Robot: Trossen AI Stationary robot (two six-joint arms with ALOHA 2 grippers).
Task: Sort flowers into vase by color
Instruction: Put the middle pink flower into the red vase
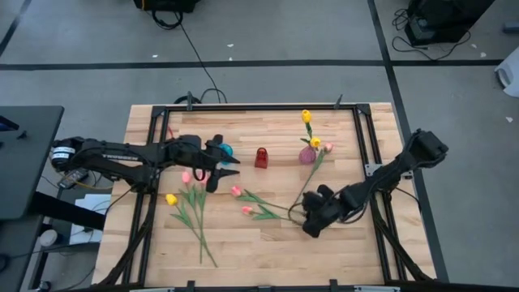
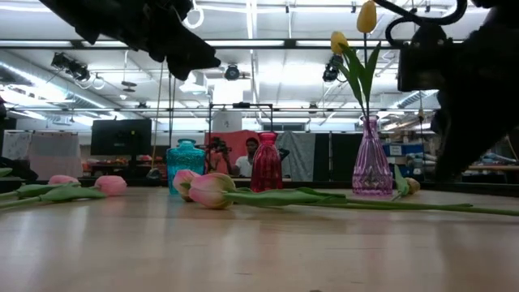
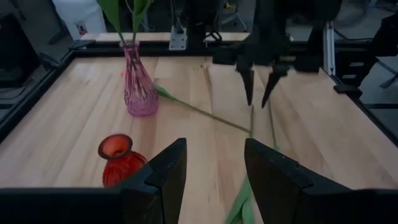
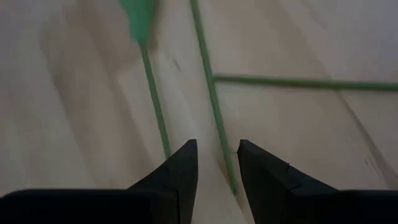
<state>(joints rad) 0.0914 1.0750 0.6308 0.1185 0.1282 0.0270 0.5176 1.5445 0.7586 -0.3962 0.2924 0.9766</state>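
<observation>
On the table's left side, the left gripper (image 1: 220, 166) is hovering above the wood with its fingers spread and nothing between them, just beside a teal vase (image 1: 226, 151). Below it, a yellow tulip (image 1: 171, 199) and a pink tulip (image 1: 186, 177) are lying with their stems crossing toward the front edge. At centre, a red vase (image 1: 261, 157) is standing upright, with two more pink tulips (image 1: 236, 191) lying near it, stems running right. Farther right, a pink vase (image 1: 307, 155) is holding two yellow tulips. The right gripper (image 4: 216, 163) is sitting low over the stem ends (image 4: 211, 93), fingers parted around one stem without pinching it.
</observation>
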